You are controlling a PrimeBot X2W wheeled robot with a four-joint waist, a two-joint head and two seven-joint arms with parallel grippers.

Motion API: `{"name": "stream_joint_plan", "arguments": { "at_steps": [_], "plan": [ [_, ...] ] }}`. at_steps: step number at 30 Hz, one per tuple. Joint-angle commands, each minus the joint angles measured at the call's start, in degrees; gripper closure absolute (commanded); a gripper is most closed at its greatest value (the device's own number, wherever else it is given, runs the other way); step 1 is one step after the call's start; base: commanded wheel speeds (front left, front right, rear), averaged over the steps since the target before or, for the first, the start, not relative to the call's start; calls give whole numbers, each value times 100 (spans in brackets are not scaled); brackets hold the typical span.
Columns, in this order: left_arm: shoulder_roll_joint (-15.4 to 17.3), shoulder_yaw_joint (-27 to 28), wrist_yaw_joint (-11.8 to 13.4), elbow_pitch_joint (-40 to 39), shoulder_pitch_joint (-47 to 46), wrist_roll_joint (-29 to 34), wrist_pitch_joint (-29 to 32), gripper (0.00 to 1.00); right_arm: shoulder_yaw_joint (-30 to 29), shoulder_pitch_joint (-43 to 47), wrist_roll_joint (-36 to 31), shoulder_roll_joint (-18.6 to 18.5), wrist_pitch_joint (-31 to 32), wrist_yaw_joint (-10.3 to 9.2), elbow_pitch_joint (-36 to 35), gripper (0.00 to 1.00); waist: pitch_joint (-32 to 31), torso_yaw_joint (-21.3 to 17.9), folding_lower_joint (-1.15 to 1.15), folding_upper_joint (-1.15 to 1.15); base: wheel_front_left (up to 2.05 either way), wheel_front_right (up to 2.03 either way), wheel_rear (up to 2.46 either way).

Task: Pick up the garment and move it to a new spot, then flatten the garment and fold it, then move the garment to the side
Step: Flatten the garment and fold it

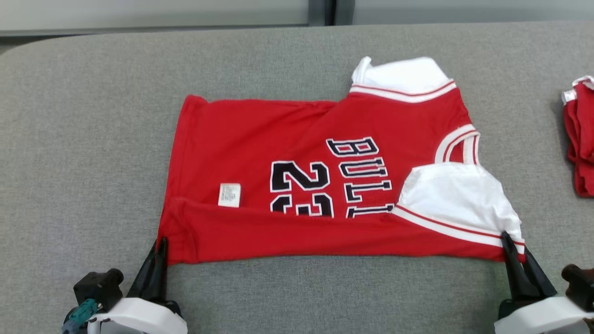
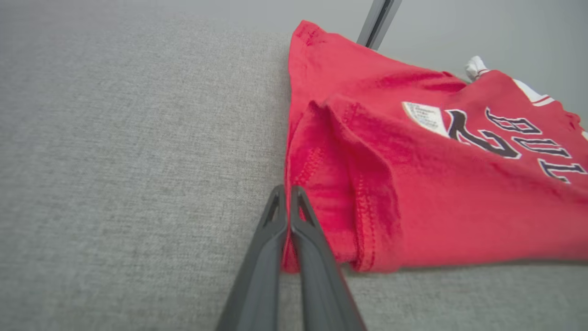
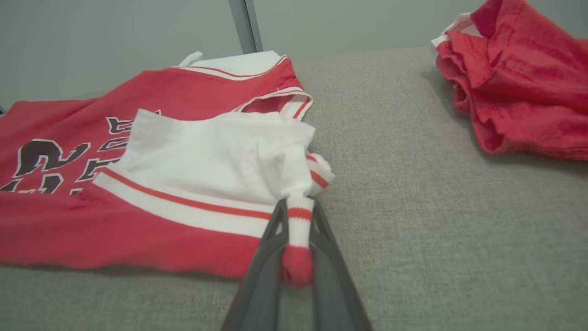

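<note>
The red jersey (image 1: 325, 139), a short-sleeved shirt with white sleeves, red-and-white striped trim and black lettering edged in white, lies spread at the centre of the head view. It is turned sideways, with its neck opening toward the right of the frame and its hem toward the left. Its near long edge is folded up over the front in a red band that covers the lower parts of the numerals. The nearer white sleeve (image 1: 457, 197) lies folded onto the chest, and the other one pokes out at the upper right. A small white care label (image 1: 229, 195) shows just above the folded band.

The left pincer (image 1: 162, 242) sits at the jersey's lower left corner. In the left wrist view its dark fingers (image 2: 305, 230) are pressed together, and a sliver of red hem seems to be nipped between them, though the cloth there is blurred. The right pincer (image 1: 506, 237) sits at the lower right corner. In the right wrist view it (image 3: 297, 209) is pinching the striped sleeve cuff, and a red tuft bulges out between the fingers.

All of this rests on a grey fabric-covered tabletop (image 1: 93, 139). A crumpled red cloth heap (image 1: 580, 139) lies at the right edge of the frame, well apart from the jersey. A pale wall with a dark upright post (image 1: 320, 11) runs along the top.
</note>
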Motion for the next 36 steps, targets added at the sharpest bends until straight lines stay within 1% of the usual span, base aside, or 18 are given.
{"name": "stream_joint_plan", "arguments": {
  "at_steps": [1, 6, 10, 14, 16, 17, 18, 20, 22, 27, 31, 36],
  "plan": [
    [77, 40, 59, -91, 112, -15, 54, 100, -58, 124, 49, -55, 68, -17, -110, 100, -94, 20, 0, 0, 0, 0, 0],
    [190, 105, 172, -531, 536, -138, 371, 100, -207, 633, 40, -28, 365, -17, -513, 100, -329, 17, 0, 0, 0, 0, 0],
    [198, 137, 266, -874, 929, -276, 666, 100, -261, 1067, 80, 53, 572, -18, -730, 100, -485, 13, 0, 0, 0, 0, 0],
    [206, 99, 360, -1099, 1247, -357, 981, 100, -315, 1299, 106, 117, 642, -18, -784, 100, -582, -5, 0, 0, 0, 0, 0],
    [154, 20, 320, -1148, 1324, -438, 1147, 100, -286, 1334, 139, 138, 648, -17, -702, 100, -602, -1, 0, 0, 0, 0, 0],
    [140, 10, 328, -1171, 1305, -441, 1153, 79, -259, 1311, 146, 138, 613, -17, -667, 64, -603, 7, 0, 0, 0, 0, 0],
    [121, 4, 356, -1160, 1275, -451, 1146, 0, -216, 1272, 130, 120, 588, -17, -631, 1, -601, 12, 0, 0, 0, 0, 0],
    [41, 32, 356, -1174, 1196, -483, 1018, 0, -177, 1110, 83, 111, 462, -16, -676, 0, -595, -6, 0, 0, 0, 0, 0],
    [0, 88, 435, -1197, 1118, -381, 744, 0, -192, 1000, 15, 76, 261, -15, -777, 0, -602, -22, 0, 0, 0, 0, 0],
    [54, 146, 549, -1321, 919, -77, 128, 0, -294, 706, -221, 21, -8, -15, -1303, 0, -648, -69, 0, 0, 0, 0, 0],
    [142, 110, 609, -1590, 728, 196, -82, 0, -365, 586, -349, 8, 106, -15, -1758, 0, -680, -81, 0, 0, 0, 0, 0],
    [166, -4, 752, -1876, 604, 426, -47, 0, -416, 610, -398, 28, 269, -15, -2030, 0, -694, -61, 0, 0, 0, 0, 0]
  ]
}}
